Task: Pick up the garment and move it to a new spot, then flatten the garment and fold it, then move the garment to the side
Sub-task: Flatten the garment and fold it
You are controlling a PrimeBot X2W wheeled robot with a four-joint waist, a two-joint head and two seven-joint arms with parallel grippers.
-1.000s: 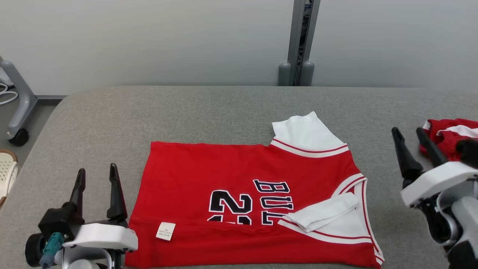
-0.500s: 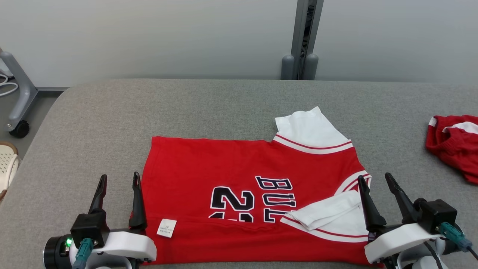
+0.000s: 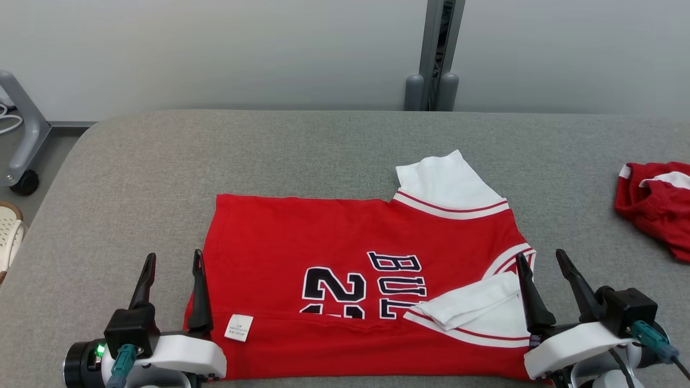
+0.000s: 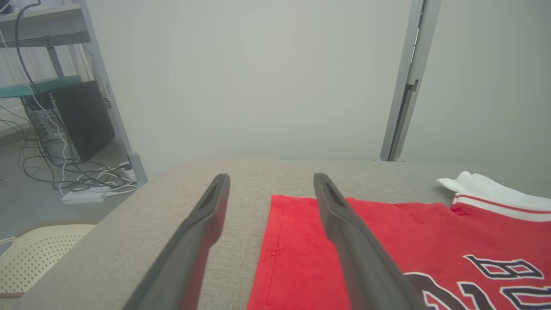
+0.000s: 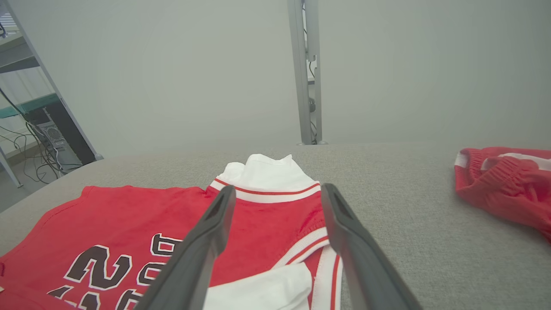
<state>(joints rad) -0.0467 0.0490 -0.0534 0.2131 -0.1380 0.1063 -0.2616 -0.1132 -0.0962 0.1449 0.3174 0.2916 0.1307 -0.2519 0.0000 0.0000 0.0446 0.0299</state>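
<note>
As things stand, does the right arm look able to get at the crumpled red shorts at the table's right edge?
Probably yes: the right tool stands open at the jersey's right edge, and only bare grey table lies between it and the shorts.

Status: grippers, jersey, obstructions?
Left gripper open at hem of red basketball jersey; right gripper open at its armhole. Nothing held. Crumpled red garment far right, clear.
</note>
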